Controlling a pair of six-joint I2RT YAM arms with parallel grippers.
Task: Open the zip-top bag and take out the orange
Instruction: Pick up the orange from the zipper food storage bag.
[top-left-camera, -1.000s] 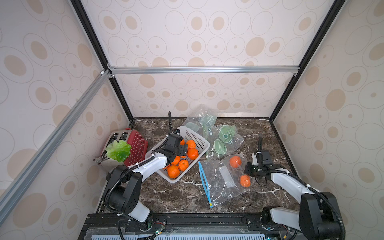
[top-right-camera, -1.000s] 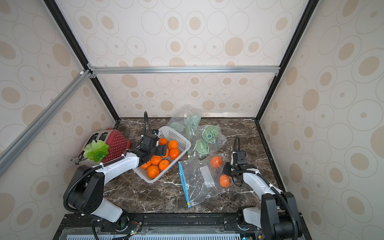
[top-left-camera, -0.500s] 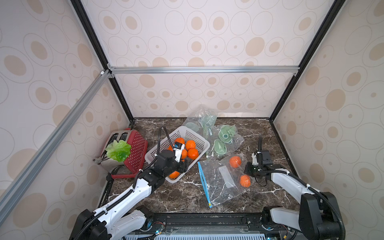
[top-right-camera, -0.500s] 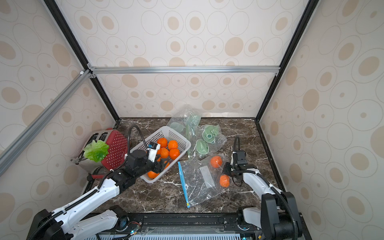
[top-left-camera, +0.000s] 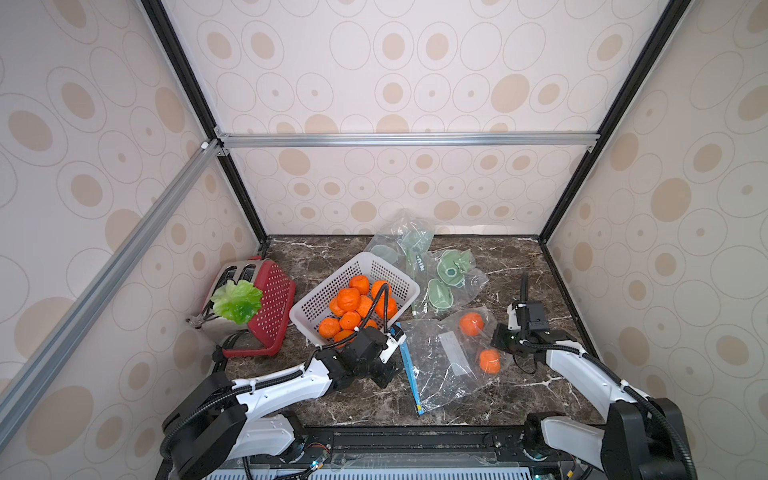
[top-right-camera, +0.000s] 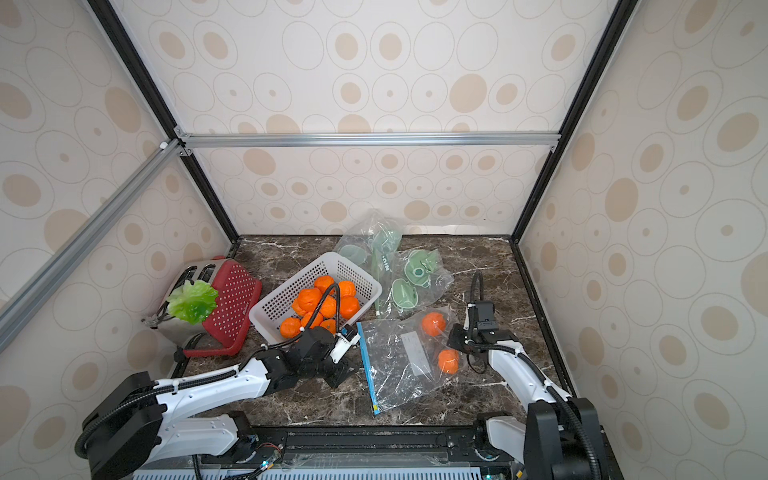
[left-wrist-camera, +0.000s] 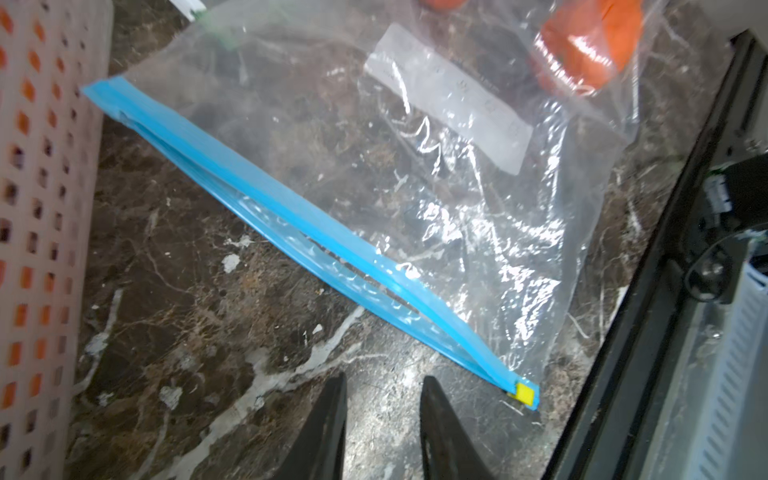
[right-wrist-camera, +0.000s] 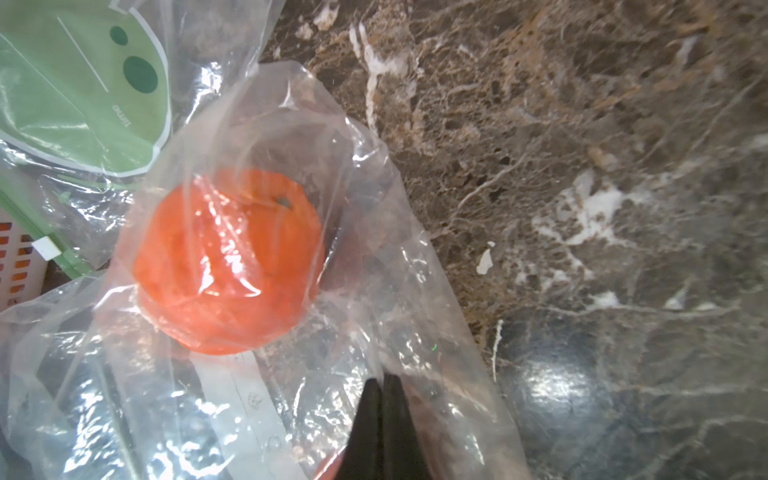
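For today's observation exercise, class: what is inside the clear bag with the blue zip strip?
Inside the clear bag lie a far orange and a near orange. A white label shows too; whether inside or on the plastic is unclear.

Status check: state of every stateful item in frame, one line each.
zip-top bag: lying flat, zip looks parted
slider: at the zip's end
bagged oranges: two, both inside
white basket: upright, holding oranges
left gripper: open, empty, near slider
right gripper: shut on zip-top bag
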